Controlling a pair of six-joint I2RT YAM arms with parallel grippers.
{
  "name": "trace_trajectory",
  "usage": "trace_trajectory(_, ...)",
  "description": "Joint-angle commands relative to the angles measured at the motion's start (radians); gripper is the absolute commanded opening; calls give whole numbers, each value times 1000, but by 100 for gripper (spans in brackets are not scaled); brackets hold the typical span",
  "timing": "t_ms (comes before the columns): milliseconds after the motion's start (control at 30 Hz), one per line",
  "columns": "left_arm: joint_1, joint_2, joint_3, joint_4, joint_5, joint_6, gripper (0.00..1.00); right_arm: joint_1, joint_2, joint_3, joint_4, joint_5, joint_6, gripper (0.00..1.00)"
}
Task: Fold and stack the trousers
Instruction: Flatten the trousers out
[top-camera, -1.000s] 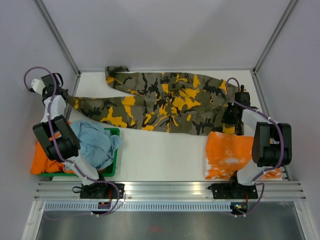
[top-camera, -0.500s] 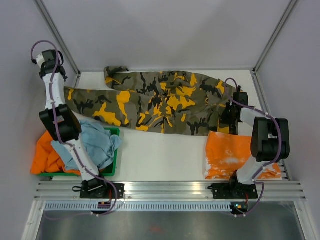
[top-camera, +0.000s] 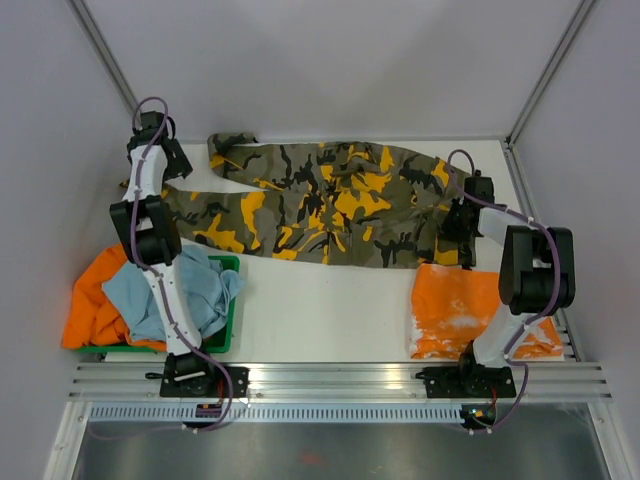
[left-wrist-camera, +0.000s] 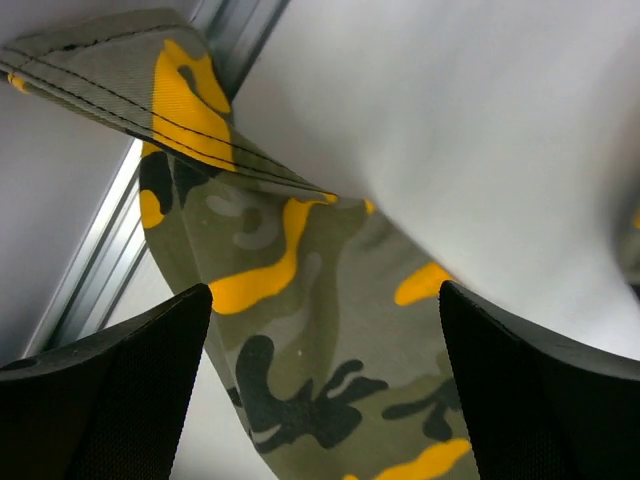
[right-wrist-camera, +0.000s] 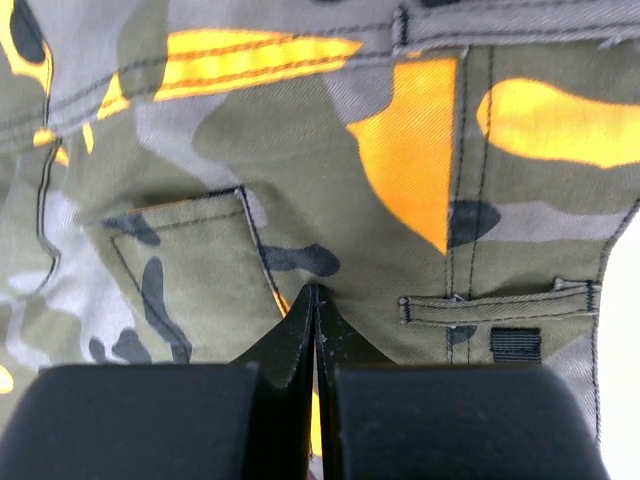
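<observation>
Jaws of the left gripper (left-wrist-camera: 325, 300) stand wide apart, released, with nothing clamped between them. Seen between them is one leg of the trousers (left-wrist-camera: 300, 360), its stitched hem turned up toward the top left of the wrist view. A metal rail (left-wrist-camera: 95, 280) of the frame runs just beside that hem. From above, this gripper sits at the far left corner of the table (top-camera: 330, 300), over the end of the nearer leg, with its arm stretched out along the left edge.

The right gripper (right-wrist-camera: 315, 295) is clenched, its jaws pressed flat together and their tips pinching the cloth. The pinch lies between a patch pocket (right-wrist-camera: 190, 270) on the left and a small black tab (right-wrist-camera: 515, 345) on the right. From above, this gripper is at the waist end, on the right.

The trousers lie spread flat across the far half of the table, waist to the right and both legs running left. The farther leg ends in a crumpled cuff near the back edge.

Just nearer than the right gripper lies an orange-and-white garment (top-camera: 455, 310), its far edge touching the waist. On the near left stands a green bin (top-camera: 232, 268) heaped with a blue cloth (top-camera: 180, 290), close to the trousers' near edge. An orange garment (top-camera: 85, 320) spills over the bin's left side.
</observation>
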Motion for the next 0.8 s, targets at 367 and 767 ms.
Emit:
trace_trajectory(367, -48, -701, -539, 305, 397, 8, 100, -86, 172, 78, -97, 442, -7, 0)
trace_trajectory(767, -48, -714, -777, 293, 271, -93, 100, -260, 233, 116, -61, 400, -33, 0)
